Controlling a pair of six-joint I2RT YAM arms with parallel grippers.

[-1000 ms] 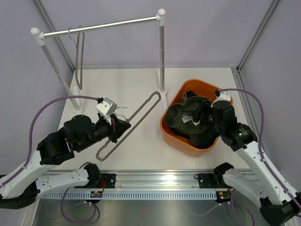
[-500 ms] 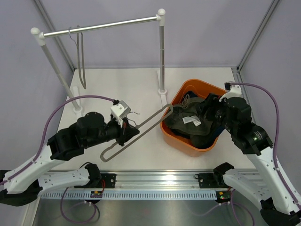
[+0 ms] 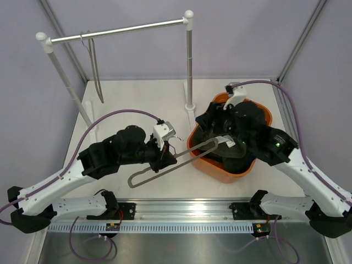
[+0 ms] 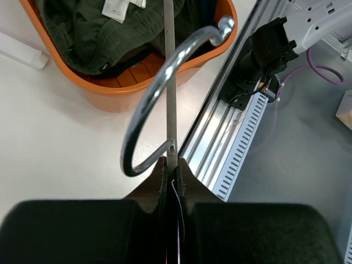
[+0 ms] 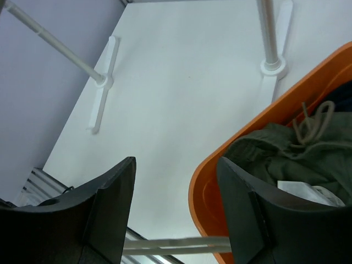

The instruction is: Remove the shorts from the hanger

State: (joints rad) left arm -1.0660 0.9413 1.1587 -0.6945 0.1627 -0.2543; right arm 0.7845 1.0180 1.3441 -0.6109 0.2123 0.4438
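Observation:
The olive-green shorts (image 3: 226, 151) lie bunched in the orange basket (image 3: 220, 170), off the hanger. My left gripper (image 3: 169, 158) is shut on the grey metal hanger (image 3: 148, 175), which is held clear of the table with its right end over the basket. In the left wrist view the jaws (image 4: 171, 164) pinch the hanger's bar just below its hook (image 4: 159, 93), with the shorts (image 4: 82, 33) beyond. My right gripper (image 3: 207, 125) is open over the basket's left rim. In the right wrist view (image 5: 176, 162) the hanger's bar (image 5: 176, 245) crosses under its fingers, and the shorts (image 5: 297, 154) lie to the right.
A white clothes rack stands at the back, its rail (image 3: 118, 30) carrying a second bare hanger (image 3: 94, 60). Its right post (image 3: 190, 60) stands just left of the basket. The mounting rail (image 3: 181, 209) runs along the near edge.
My left arm has carried the hanger right until its end reaches the basket. My right gripper has come up off the shorts and swung left over the basket's rim.

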